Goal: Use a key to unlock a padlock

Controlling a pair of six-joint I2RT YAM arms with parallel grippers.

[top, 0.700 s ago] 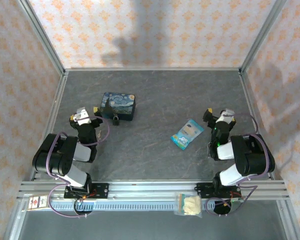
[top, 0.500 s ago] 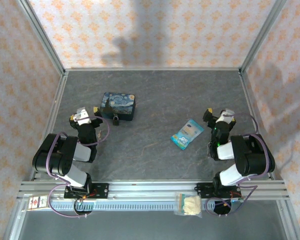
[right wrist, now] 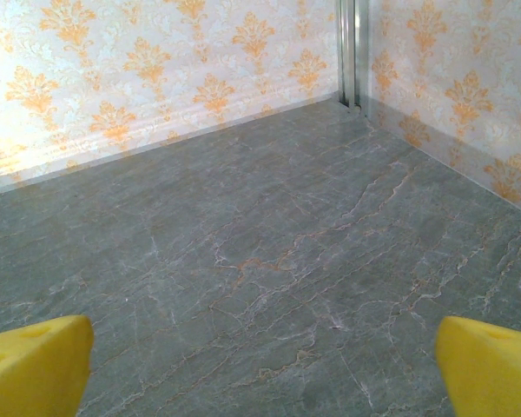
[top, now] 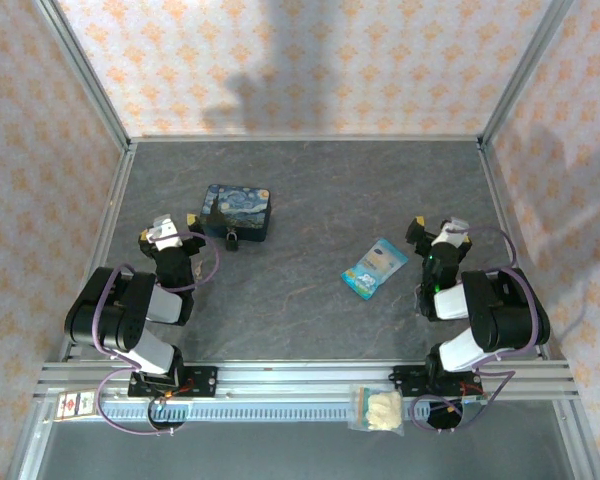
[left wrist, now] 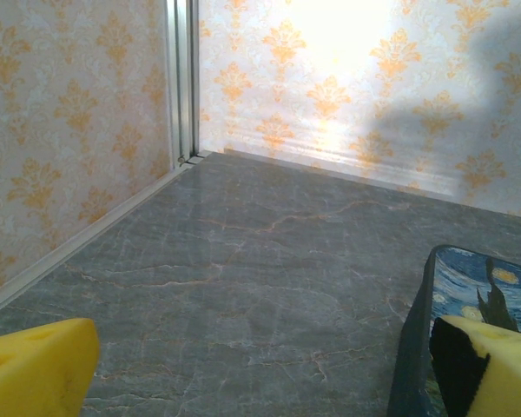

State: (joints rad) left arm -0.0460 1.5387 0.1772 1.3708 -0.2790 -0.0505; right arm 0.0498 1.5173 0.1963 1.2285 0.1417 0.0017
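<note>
Looking down on a matt grey table (top: 300,325) veined like marble, boxed in by pale wallpaper patterned in orange damask and by aluminium posts. Starting nearest: noting a ribbed metal rail (top: 280,378) carrying a small clear bag (top: 377,408) holding pale lumps. Finding the left gripper (top: 167,228) and right gripper (top: 441,230) both gaping wide, grasping nothing, their yellow foam pads (left wrist: 35,369) blunt and wedge-shaped. Passing a flat, glossy blue packet (top: 374,267) lying right of centre. Reaching a rounded rectangular tin (top: 237,208), lid on, painted with a swirling blue starry night, contents hidden. Spotting the padlock (top: 232,240) at the tin's near edge, just right of the left gripper: tiny, dark-bodied, shackle barely showing, too small for telling locked from unlocked.
</note>
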